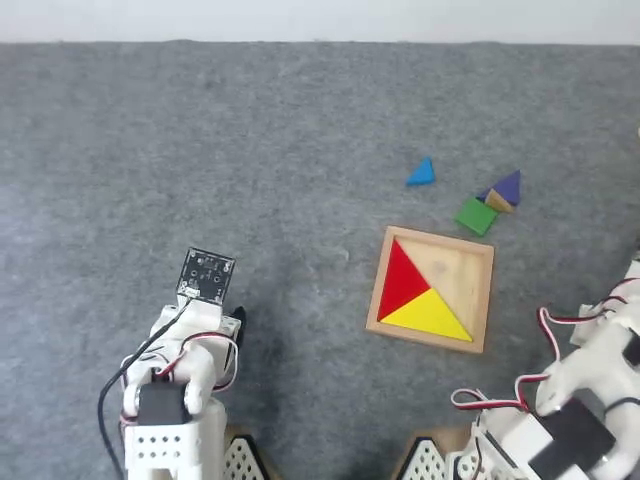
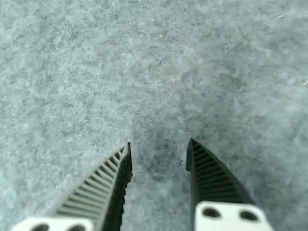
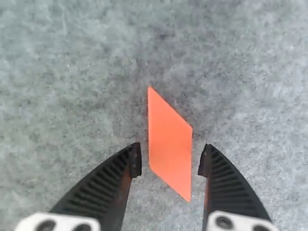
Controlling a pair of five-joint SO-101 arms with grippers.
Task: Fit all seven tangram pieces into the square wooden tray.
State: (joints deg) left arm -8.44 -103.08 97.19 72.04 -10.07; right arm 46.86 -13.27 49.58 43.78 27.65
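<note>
Right wrist view: the right gripper (image 3: 171, 146) hangs with jaws spread either side of an orange parallelogram (image 3: 168, 139) lying flat on grey felt (image 3: 57, 72). The left gripper (image 2: 160, 143), likewise agape, hovers over felt. Farther out, the wooden tray (image 1: 462, 268) holds a red triangle (image 1: 403, 280) and a yellow triangle (image 1: 430, 315); a green square (image 1: 476, 215), purple triangle (image 1: 508, 186) and blue triangle (image 1: 421, 173) lie loose beyond it.

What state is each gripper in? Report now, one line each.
Left gripper: open, empty, over the grey mat.
Right gripper: open, straddling the orange parallelogram, not clamped on it.
</note>
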